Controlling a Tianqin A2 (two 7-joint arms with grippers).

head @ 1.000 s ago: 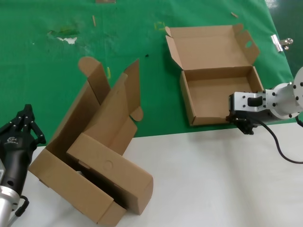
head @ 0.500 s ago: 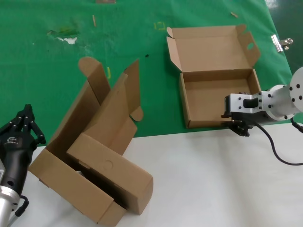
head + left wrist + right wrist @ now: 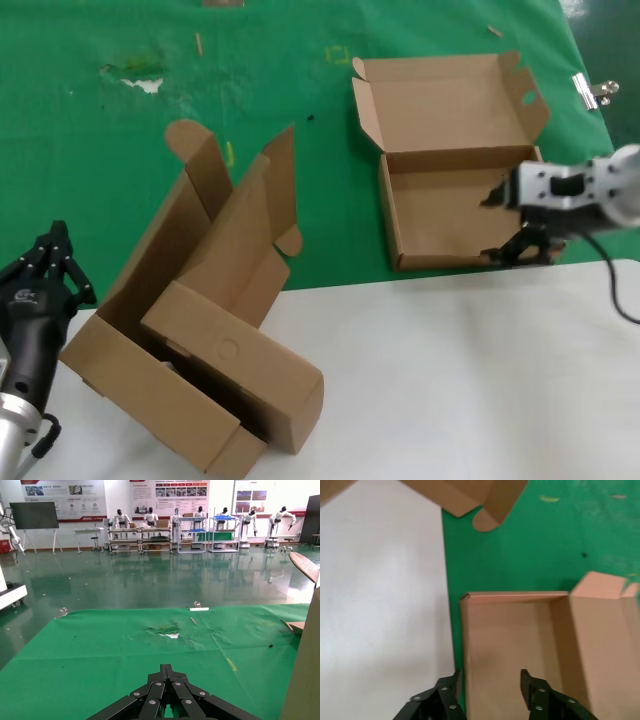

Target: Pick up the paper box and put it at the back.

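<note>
- Box (image 3: 455,190) sits open on the green cloth (image 3: 90,140), near the cloth's front edge where the white table (image 3: 460,380) begins, with its lid folded back and lying flat behind the tray.
- Your right gripper (image 3: 512,220) is at the tray's front right corner. In the right wrist view its jaws stand apart, one finger (image 3: 536,687) inside the tray and the other outside the front wall, as it has just let go of the wall.
- Seat the jaws deeper over that wall before you close; a pinch only on the top edge will probably let thin cardboard bend or slip.
- Leave the box where it now sits.
- Two other boxes (image 3: 200,340) lean together on the left, well apart from your path; you need not go near them.
- Left gripper (image 3: 50,262) is parked raised at the left beside those boxes, fingertips brought together in its wrist view; leave it there.
</note>
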